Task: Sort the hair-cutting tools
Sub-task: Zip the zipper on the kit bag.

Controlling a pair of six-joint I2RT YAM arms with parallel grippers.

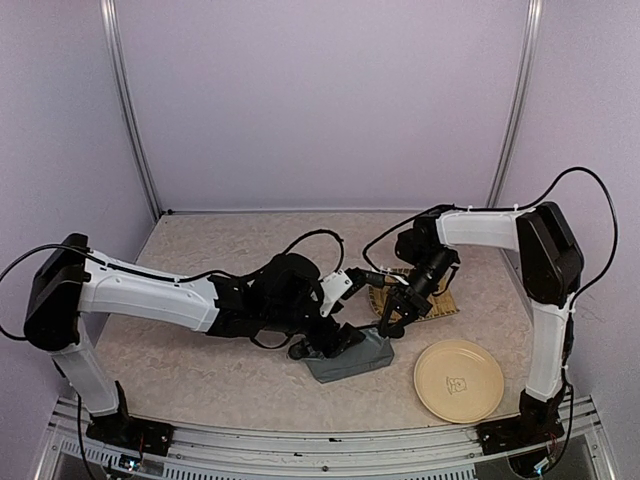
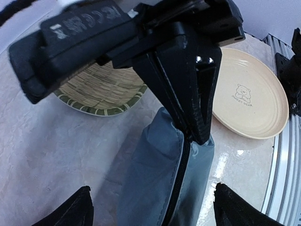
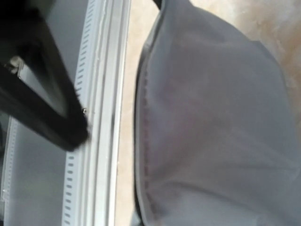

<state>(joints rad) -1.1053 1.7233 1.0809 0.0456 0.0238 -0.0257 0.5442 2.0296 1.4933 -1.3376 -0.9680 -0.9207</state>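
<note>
The grey-blue zip pouch [image 1: 352, 357] lies at the table's middle front, its black zip closed along the top [image 2: 181, 179]. My left gripper [image 2: 155, 209] hovers open just above it, and its two fingertips [image 2: 70, 212] straddle the pouch body. My right gripper [image 1: 390, 322] comes down from the right. Its black fingers [image 2: 200, 122] are closed together on the pouch's zip end. In the right wrist view grey pouch fabric [image 3: 211, 117] fills the right part of the frame. No scissors, comb, clipper or guard shows in any view.
A woven basket with a green rim [image 2: 101, 89] sits behind the pouch, partly under the right arm [image 1: 425, 300]. A yellow plate [image 1: 459, 380] lies at the front right. The table's metal front rail [image 3: 99, 94] runs close by.
</note>
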